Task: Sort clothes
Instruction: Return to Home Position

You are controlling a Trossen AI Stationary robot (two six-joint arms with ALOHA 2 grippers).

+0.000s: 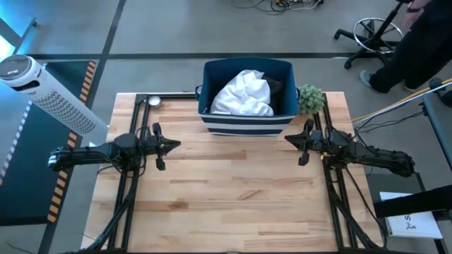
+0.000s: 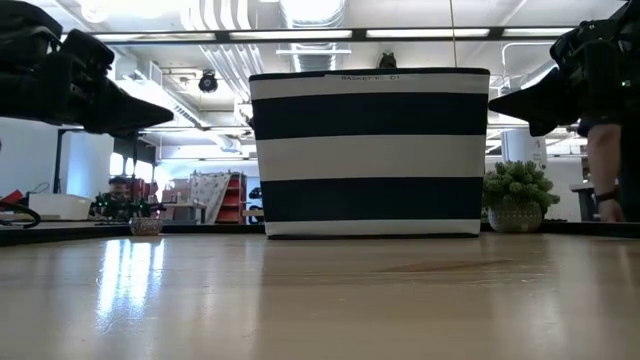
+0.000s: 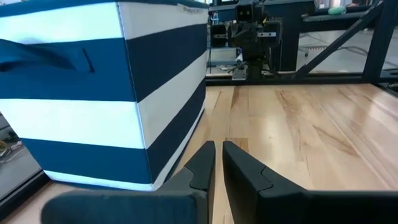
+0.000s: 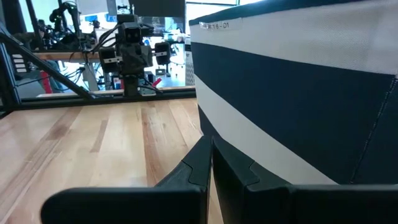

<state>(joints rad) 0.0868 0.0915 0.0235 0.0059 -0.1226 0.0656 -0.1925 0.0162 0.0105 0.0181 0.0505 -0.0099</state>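
A large white garment [image 1: 244, 93] is seen piled inside the navy striped bin [image 1: 247, 125], with a dark grey piece [image 1: 277, 86] tucked beside it (only a corner is shown). The bin is set at the far edge of the wooden table [image 1: 233, 204], with a small green plant [image 1: 310, 99] just beside it. The left gripper [image 1: 175, 144] is held over the table near the bin's left corner, its fingers all but together and nothing gripped. The right gripper [image 1: 288, 139] is mirrored opposite, likewise closed and empty.
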